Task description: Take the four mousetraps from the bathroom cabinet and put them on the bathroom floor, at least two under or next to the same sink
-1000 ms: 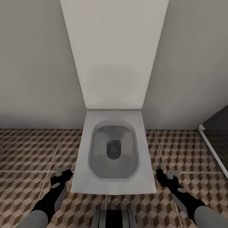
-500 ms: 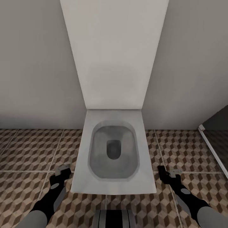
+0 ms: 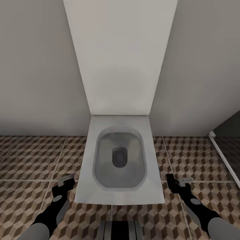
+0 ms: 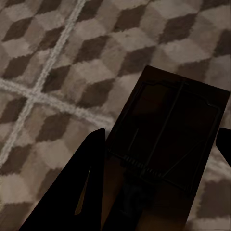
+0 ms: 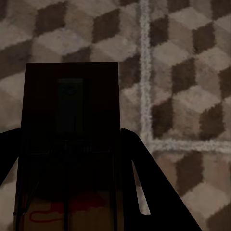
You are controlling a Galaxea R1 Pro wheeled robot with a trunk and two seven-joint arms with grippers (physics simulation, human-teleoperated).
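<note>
Head view: no writing or labels readable anywhere. Both arms are reaching forward and down, one on each side of a white toilet (image 3: 120, 160), hovering over the bathroom floor (image 3: 30, 160). The left gripper (image 3: 64, 182) and the right gripper (image 3: 178, 182) are each pinching a small flat board.

Left wrist: the fingers (image 4: 79, 192) are closing around the left mousetrap (image 4: 168, 139), which is lying flat between them, long axis pointing out past the fingertips.

Right wrist: same deal, the right mousetrap (image 5: 70, 144) is sitting clamped between the dark fingers (image 5: 149, 192), long axis running straight out ahead, with a red mark near the gripper end that I can't read.
</note>
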